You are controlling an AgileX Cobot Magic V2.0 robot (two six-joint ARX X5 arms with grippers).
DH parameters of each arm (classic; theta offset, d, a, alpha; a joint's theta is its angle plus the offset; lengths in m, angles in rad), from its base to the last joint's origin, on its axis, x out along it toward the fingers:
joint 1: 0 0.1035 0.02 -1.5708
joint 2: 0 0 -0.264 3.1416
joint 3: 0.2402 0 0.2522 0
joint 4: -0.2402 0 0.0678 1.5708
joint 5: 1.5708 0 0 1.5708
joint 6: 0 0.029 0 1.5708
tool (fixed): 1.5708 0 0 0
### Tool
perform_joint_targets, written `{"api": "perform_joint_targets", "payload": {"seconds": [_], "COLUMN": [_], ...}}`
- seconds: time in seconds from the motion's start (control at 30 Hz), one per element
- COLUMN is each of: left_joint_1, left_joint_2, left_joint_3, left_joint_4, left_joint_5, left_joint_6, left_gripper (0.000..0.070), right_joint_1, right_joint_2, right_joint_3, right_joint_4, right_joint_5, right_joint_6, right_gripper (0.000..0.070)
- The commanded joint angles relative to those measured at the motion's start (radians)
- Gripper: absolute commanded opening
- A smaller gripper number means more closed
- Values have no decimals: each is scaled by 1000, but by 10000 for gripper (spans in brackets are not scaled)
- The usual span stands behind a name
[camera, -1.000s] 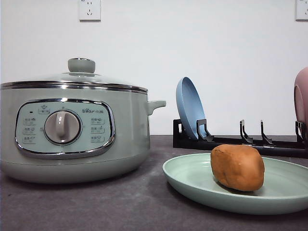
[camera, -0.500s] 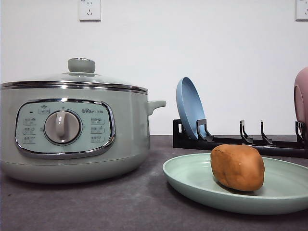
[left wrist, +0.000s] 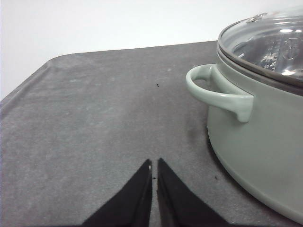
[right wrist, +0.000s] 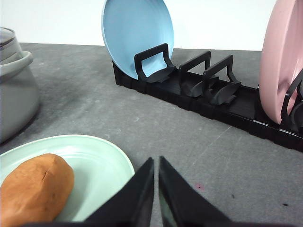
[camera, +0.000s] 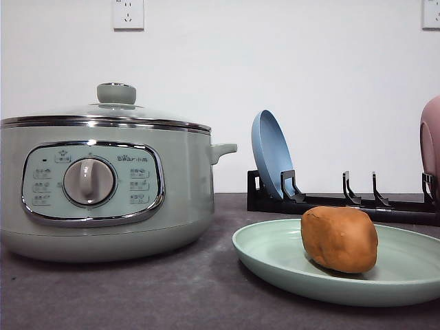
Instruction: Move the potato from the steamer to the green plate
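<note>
Potato (camera: 339, 239) lies on green plate (camera: 275, 251) (steamer (camera: 103, 179) lidded beside it). Left gripper (left wrist: 154, 165) and right gripper (right wrist: 156, 163) both closed, empty, over the table (camera: 172, 295).

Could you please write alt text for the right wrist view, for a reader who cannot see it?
An orange-brown potato lies on a pale green plate on a dark grey table, beside the closed tips of the right gripper. Behind, a black dish rack holds a blue plate and a pink plate upright; the steamer stands nearby.
</note>
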Motion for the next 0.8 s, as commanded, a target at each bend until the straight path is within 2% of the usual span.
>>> {"api": "perform_joint_targets", "payload": {"seconds": [0.0, 0.77], "left_joint_1": [2, 2], "left_joint_2": [-2, -2], "left_joint_3": [-16, -16], "left_joint_4": [-14, -14], "left_joint_5": [-3, -3], "left_joint_6": [-2, -2], "left_gripper": [23, 23], "right_joint_1": [0, 0], "right_joint_2": [-2, -2], "right_joint_3": [-4, -4], "right_joint_4": [-1, -1], "right_joint_5": [-2, -2], "right_joint_6": [7, 7], "right_gripper": [4, 4]}}
